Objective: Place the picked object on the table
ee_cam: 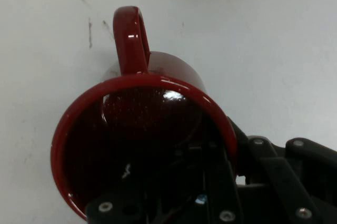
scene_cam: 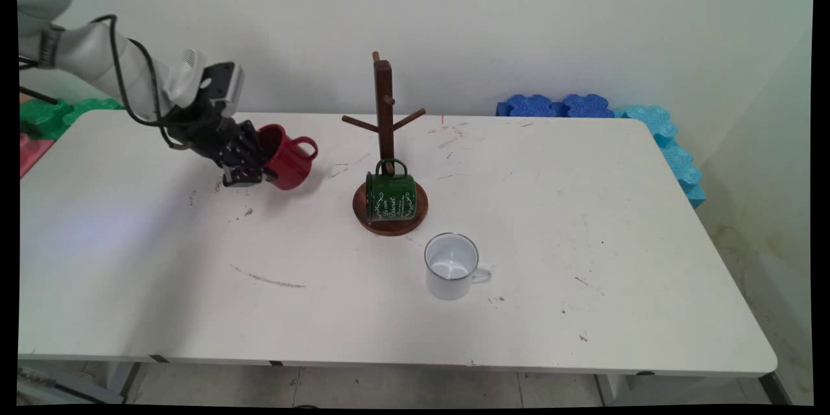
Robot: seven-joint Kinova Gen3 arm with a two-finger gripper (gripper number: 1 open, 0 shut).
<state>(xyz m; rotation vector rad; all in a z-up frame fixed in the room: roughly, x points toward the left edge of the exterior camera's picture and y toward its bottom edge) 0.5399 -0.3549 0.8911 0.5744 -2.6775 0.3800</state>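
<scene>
The gripper [scene_cam: 249,165] is holding a red mug [scene_cam: 290,156] by its rim, one finger inside, jaws clamped on the wall, tilted above the table [scene_cam: 583,311]. A green mug [scene_cam: 390,196] is hanging on a low peg of the rack [scene_cam: 388,142]. A white mug [scene_cam: 451,266], nothing inside, is standing nearby.

green mug [scene_cam: 391,197] – white mug [scene_cam: 451,266] (upright), rack [scene_cam: 385,118]

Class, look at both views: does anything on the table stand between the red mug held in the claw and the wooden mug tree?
Nothing visible does. The claw grips the red mug by its rim, left of the wooden mug tree, with only bare table between them. The green mug hangs on a low peg of the tree, and the white mug stands nearer the camera.
</scene>
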